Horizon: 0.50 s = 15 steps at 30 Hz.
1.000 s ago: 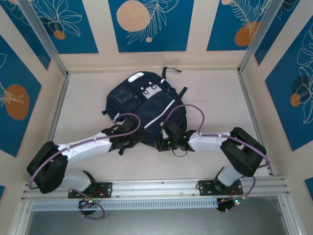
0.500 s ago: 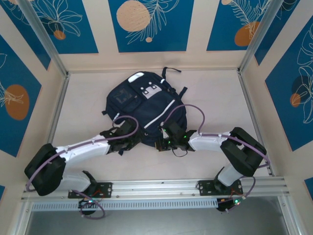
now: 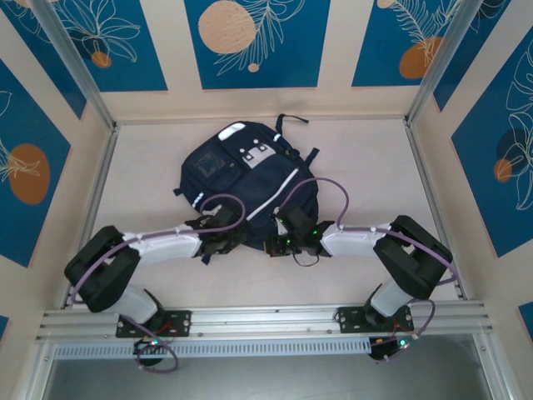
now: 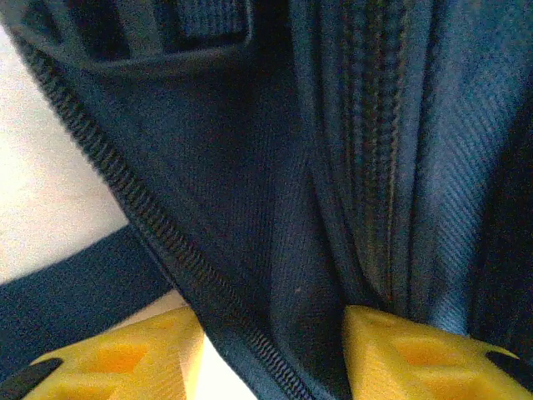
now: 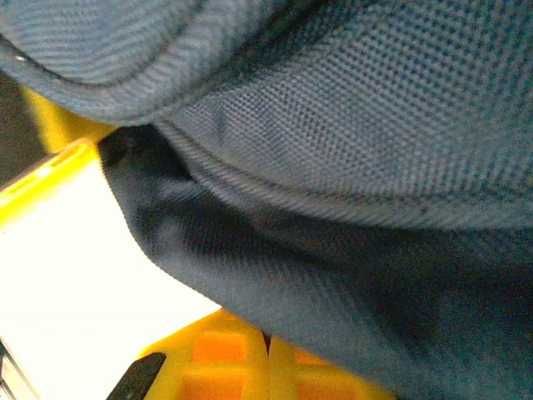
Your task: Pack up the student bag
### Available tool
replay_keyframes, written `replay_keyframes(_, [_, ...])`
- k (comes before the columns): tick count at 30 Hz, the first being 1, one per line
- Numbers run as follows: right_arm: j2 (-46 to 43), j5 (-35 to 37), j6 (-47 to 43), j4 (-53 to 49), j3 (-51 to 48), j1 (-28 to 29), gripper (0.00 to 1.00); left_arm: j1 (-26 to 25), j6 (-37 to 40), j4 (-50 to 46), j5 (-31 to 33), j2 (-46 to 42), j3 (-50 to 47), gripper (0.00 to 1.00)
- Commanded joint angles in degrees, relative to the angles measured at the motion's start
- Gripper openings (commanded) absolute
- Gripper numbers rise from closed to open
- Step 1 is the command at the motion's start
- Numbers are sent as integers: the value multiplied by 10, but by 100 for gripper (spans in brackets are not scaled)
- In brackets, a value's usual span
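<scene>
The student bag (image 3: pixel 241 177), dark navy with white stripes and a grey patch, lies flat in the middle of the table. My left gripper (image 3: pixel 221 242) is at its near-left edge. In the left wrist view the yellow fingers (image 4: pixel 125 358) stand apart, and the bag's zipper edge (image 4: pixel 179 262) and a fold of fabric run between them; table shows beside the left finger. My right gripper (image 3: pixel 280 242) is at the bag's near edge. There its yellow fingertips (image 5: pixel 225 354) meet, shut on a raised fold of the bag's fabric (image 5: pixel 333 275).
Aluminium rails (image 3: pixel 98 179) and patterned walls fence the table on three sides. Bare tabletop (image 3: pixel 366 167) lies to the right of the bag and in front of it. Purple cables (image 3: pixel 329 187) arch over both forearms.
The left arm's elbow has swung right and forward, pushing its gripper a little further onto the bag's edge, and its jaws have narrowed slightly. The right arm and bag have not moved.
</scene>
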<state>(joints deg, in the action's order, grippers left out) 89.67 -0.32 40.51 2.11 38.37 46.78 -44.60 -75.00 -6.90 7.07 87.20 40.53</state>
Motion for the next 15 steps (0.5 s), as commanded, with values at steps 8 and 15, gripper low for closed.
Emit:
replay_keyframes(8, [-23,40,-2,-91,-11,-2,0,42,16,-56,41,16,7,3])
replay_keyframes(15, [-70,70,-10,-161,-23,-18,0,92,43,-105,69,-53,-15,0])
